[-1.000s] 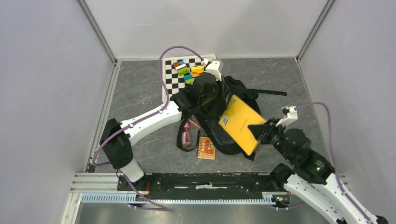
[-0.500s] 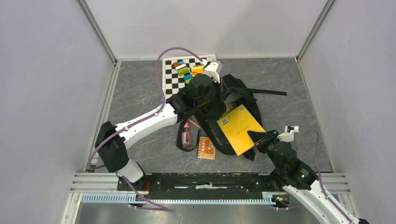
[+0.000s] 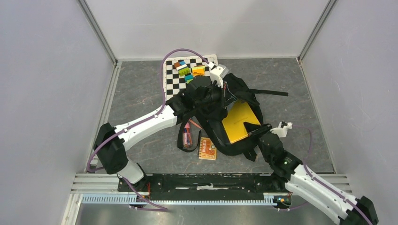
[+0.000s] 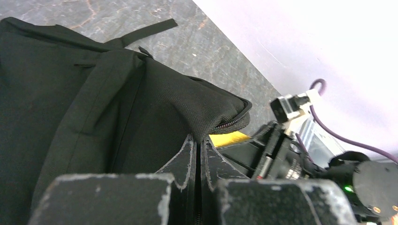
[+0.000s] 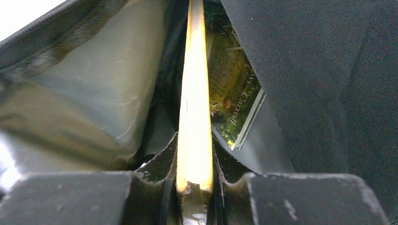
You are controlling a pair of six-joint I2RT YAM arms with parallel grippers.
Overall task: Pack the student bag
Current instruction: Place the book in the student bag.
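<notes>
Readable only in the right wrist view: "Carroll", in pale letters running up the dark green cover of a book [image 5: 233, 101] lying inside the bag [image 5: 319, 84]; larger lettering above that word too blurred to make out; print on the orange booklet [image 3: 207, 148] on the tabletop [image 3: 141, 93] too small to read.

Just beyond the right pincer [image 5: 195, 157], the yellow notebook [image 5: 193, 84] shows only as a glare-blurred edge, its far end lost inside the student bag [image 5: 328, 70]. Beside it, a second book [image 5: 227, 89] is half covered by fabric, its title only partly legible.
</notes>
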